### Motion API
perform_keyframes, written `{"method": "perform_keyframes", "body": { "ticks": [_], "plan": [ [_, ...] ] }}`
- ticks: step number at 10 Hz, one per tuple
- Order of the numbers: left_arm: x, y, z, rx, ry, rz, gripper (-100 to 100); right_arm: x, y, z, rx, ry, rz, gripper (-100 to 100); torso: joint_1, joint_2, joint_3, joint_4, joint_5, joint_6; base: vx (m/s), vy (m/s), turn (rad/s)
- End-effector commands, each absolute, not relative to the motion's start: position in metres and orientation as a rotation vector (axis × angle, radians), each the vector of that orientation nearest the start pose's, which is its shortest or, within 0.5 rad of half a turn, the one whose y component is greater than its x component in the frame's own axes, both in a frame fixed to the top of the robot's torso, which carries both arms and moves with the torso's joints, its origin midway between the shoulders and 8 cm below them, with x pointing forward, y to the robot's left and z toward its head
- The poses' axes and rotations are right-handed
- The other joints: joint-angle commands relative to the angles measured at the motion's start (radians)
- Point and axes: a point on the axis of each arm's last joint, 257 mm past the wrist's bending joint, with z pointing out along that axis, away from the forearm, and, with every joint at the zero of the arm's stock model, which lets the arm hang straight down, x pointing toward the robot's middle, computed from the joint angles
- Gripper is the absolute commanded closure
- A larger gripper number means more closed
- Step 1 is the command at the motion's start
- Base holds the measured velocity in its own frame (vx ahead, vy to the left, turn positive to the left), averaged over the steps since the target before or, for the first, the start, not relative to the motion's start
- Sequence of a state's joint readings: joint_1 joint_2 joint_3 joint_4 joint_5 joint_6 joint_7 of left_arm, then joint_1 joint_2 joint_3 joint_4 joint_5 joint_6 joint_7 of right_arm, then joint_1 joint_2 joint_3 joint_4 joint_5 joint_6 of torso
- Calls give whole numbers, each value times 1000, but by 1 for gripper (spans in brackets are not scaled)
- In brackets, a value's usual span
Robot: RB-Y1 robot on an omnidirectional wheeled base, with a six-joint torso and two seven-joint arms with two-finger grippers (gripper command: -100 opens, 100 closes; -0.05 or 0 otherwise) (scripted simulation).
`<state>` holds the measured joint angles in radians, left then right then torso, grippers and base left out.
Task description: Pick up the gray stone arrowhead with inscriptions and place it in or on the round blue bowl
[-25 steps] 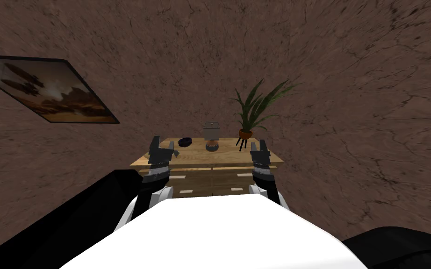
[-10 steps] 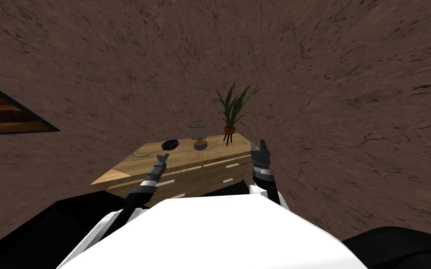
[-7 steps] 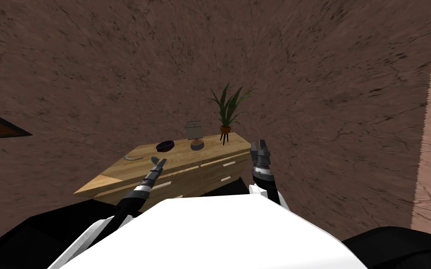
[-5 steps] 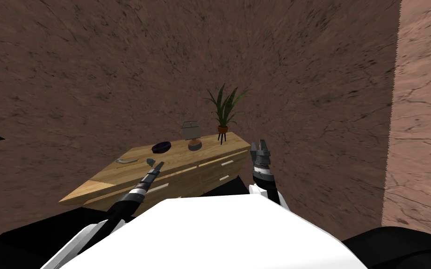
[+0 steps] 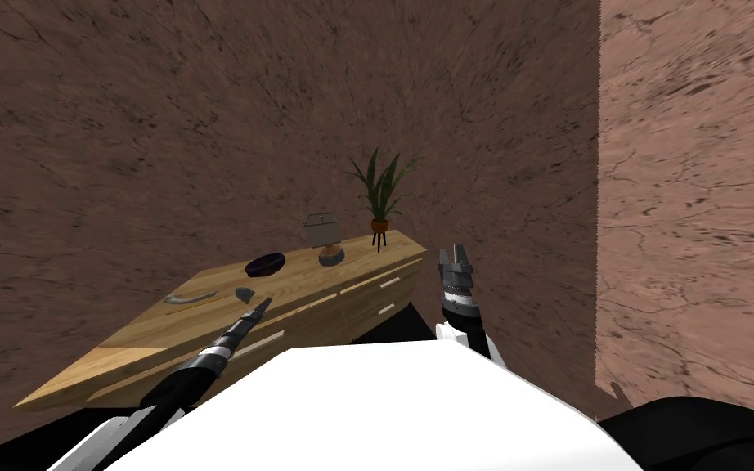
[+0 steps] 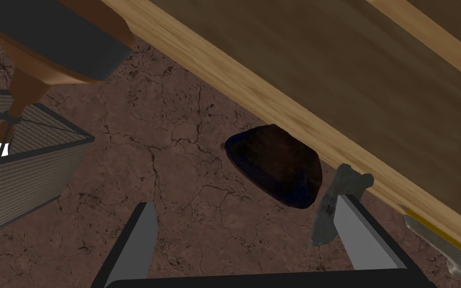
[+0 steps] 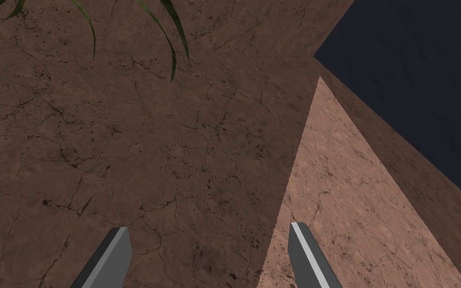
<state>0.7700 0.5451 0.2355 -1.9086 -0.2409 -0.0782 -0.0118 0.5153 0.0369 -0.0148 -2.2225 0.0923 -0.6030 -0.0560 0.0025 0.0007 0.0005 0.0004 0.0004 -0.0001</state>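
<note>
ITEM: arrowhead (image 6: 327,210) on dresser (image 5: 146,327) top, near bowl (image 6: 274,165), just beside one left gripper (image 6: 244,202) finger | FINGERS: left and right gripper (image 7: 207,227) open, empty | HANDLING: likely stiff, light, thin, brittle at tip | HOLD: across wide mid-body

Wooden dresser (image 5: 146,327), lamp (image 5: 323,237), potted plant (image 5: 379,222)

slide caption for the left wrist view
Open left gripper beside the grey arrowhead, dark bowl just beyond, on a wooden dresser.
</note>
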Motion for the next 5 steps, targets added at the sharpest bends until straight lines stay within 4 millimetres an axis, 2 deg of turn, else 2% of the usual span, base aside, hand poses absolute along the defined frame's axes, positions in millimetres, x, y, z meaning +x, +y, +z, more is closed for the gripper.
{"method": "perform_keyframes", "body": {
  "ticks": [1,5],
  "plan": [
    [285,518,-271,-772,1712,-207,-100,337,-276,13,617,606,1288,0,0,0,0,0,0,0,-12,20,-239],
    [253,577,-282,-759,1794,-9,-100,337,-276,13,617,606,1288,0,1,-1,0,0,0,0,-6,23,-202]
  ]
}}
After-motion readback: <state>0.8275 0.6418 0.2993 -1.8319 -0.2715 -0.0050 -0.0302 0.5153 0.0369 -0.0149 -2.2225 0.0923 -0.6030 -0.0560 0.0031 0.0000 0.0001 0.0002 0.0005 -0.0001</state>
